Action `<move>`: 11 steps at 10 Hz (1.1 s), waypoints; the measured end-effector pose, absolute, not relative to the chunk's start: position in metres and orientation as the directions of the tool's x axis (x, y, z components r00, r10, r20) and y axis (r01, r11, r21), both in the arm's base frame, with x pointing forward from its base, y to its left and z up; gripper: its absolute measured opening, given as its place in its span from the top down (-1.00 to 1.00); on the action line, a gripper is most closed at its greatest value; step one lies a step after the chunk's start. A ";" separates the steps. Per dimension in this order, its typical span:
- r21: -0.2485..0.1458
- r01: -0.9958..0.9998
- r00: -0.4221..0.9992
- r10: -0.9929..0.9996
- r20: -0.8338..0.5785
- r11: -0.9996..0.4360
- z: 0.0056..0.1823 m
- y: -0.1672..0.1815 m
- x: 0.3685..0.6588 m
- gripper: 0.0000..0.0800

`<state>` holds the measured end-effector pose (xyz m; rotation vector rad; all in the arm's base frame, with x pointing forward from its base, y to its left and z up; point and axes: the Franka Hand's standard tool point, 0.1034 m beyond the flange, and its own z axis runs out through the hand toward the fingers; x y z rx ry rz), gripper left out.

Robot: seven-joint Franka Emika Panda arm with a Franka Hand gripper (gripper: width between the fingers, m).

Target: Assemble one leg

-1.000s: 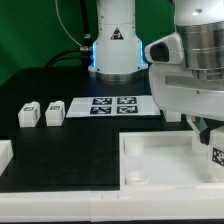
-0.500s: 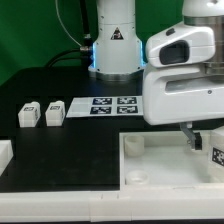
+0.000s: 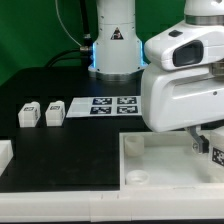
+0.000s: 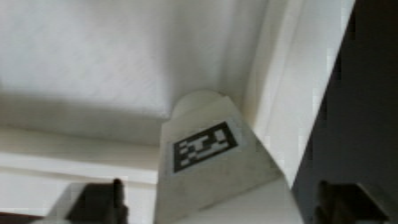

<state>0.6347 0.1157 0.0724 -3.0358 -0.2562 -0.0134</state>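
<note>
The small white block-like leg with its black-and-white square tag is seen in the wrist view standing between the dark fingertips of the two-finger gripper, whose jaws are set wide on either side of it, with gaps showing. The leg is placed inside the large white square tray-like part, close to its raised wall. Two more small white tagged legs are left beside the flat white marker board on the black table.

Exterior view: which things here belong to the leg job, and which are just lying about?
In the job:
- leg between the claw fingers
- tray under it

Lying about:
- two spare legs at the exterior view's left
- marker board
- white part at the left edge
</note>
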 end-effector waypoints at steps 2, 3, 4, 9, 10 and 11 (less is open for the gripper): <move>-0.097 -0.054 0.999 -0.054 -0.004 -0.994 0.072 0.115 0.635 0.27; -0.098 -0.119 0.993 -0.118 -0.011 -0.988 0.072 0.115 0.635 0.27; -0.101 -0.282 0.959 -0.281 -0.028 -0.954 0.073 0.115 0.635 0.27; -0.106 -0.912 0.407 -0.904 -0.130 -0.395 0.072 0.112 0.636 0.27; -0.079 -0.961 0.273 -0.948 -0.162 -0.263 0.077 0.110 0.639 0.27; -0.067 -0.974 0.224 -0.960 -0.168 -0.215 0.076 0.111 0.638 0.27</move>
